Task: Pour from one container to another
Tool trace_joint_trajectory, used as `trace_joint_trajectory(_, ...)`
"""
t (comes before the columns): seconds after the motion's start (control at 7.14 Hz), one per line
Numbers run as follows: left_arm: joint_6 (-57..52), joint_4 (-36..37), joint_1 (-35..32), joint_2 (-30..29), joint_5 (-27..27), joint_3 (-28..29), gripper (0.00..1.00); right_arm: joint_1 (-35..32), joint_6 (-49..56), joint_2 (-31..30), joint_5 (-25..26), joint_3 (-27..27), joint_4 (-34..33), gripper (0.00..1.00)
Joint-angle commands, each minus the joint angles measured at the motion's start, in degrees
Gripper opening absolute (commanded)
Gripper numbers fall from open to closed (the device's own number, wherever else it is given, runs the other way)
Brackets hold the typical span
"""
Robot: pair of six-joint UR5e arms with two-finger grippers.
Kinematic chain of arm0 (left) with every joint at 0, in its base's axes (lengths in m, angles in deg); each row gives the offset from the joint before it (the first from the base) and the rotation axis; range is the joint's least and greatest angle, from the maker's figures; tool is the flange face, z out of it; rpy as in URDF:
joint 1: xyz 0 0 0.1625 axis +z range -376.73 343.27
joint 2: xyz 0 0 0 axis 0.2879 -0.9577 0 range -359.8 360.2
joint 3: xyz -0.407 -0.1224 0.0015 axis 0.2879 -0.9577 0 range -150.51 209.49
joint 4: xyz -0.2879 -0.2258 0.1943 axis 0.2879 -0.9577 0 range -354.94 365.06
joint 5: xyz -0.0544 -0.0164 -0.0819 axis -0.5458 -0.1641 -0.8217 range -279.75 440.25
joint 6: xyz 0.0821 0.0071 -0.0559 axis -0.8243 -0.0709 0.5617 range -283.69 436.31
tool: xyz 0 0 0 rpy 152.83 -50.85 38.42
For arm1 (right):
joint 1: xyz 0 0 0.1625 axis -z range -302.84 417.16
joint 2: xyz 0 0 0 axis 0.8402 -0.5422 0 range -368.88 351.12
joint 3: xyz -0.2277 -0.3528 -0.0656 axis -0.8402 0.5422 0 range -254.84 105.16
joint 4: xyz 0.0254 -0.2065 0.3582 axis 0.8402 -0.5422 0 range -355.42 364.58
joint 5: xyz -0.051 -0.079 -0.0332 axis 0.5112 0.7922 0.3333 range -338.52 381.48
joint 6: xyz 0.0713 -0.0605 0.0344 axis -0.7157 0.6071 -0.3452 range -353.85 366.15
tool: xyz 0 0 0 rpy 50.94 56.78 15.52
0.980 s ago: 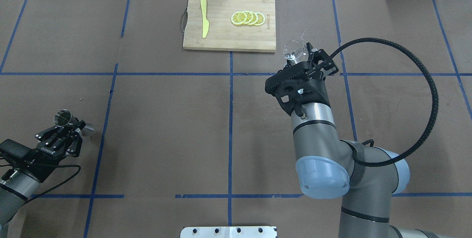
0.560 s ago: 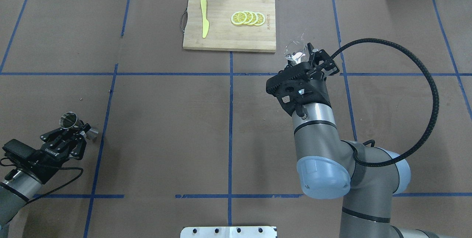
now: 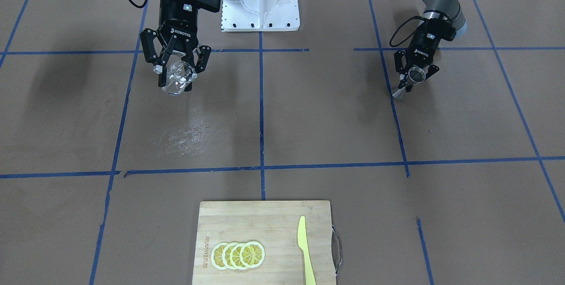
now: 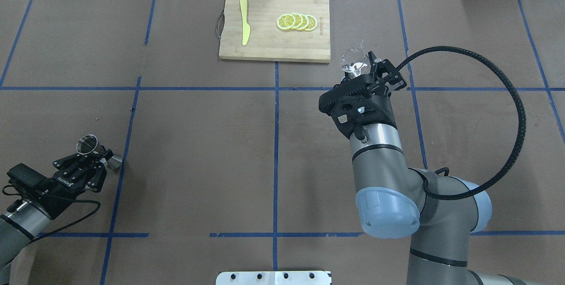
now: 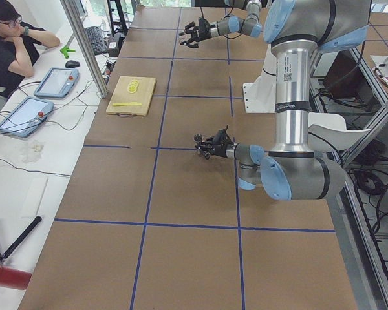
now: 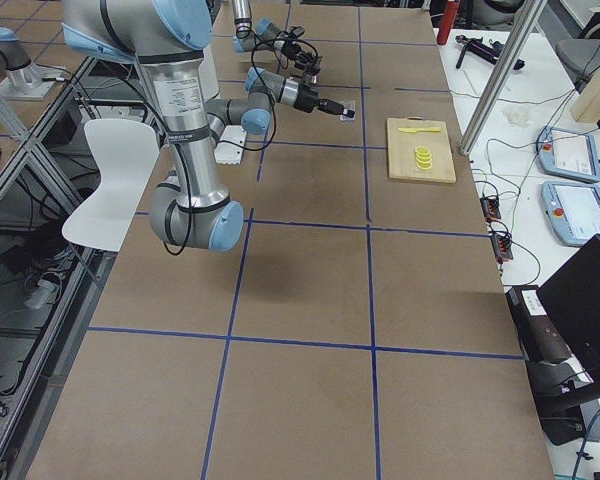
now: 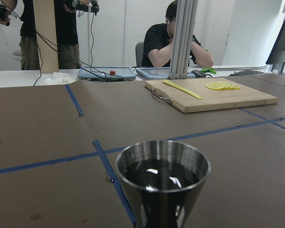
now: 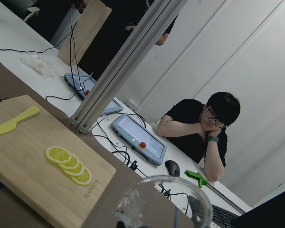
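Mounting plate [image 4: 273, 277], white, at the robot's own edge of the table [image 4: 198, 152], between the two arms; plays no part in the pour. Left gripper [image 4: 102, 156], low at the near left of the table, its fingers closed narrow about the waist of the jigger [image 4: 88, 144]. The steel hourglass sits tilted in the grasp, its upper mouth open to the overhead camera. The left wrist view shows a dark, glinting inside, and whether any liquid lies there cannot be told. Right gripper [image 3: 178, 72], further out on the other half of the table, carried well above the surface, fingers drawn in on either side of the glass cup [image 3: 178, 80]. The cup leans in the grip; it looks clear, and its contents, if any, cannot be made out. State of task, as a judgement: both vessels are picked up, one to each arm, so the grasping stage is done. The two are well apart, with several squares of blue tape [image 4: 276, 144] between them, and the cup's rim is nowhere over the jigger's mouth, so the pour itself is not yet begun. Left to do: bring cup and jigger together, level the jigger, tip the cup over it. Cutting board [image 4: 265, 46], at the far edge, bearing fanned lemon slices [image 4: 296, 22] and a yellow knife [image 4: 244, 27], untouched. Person [image 8: 194, 130], seated at the desk [image 5: 19, 174] beyond the table.
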Motion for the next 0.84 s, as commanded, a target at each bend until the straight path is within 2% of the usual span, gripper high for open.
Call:
trace_joint_trajectory(0.0,0.1,-0.2,-1.5,0.0,-0.1,0.0,0.00,0.0,0.0,0.0,-0.1,0.0,0.0,0.00)
trace_joint_trajectory(0.7,0.0,0.0,-1.5,-0.3,0.2,0.9,0.00,0.0,0.0,0.0,-0.1,0.0,0.0,0.00)
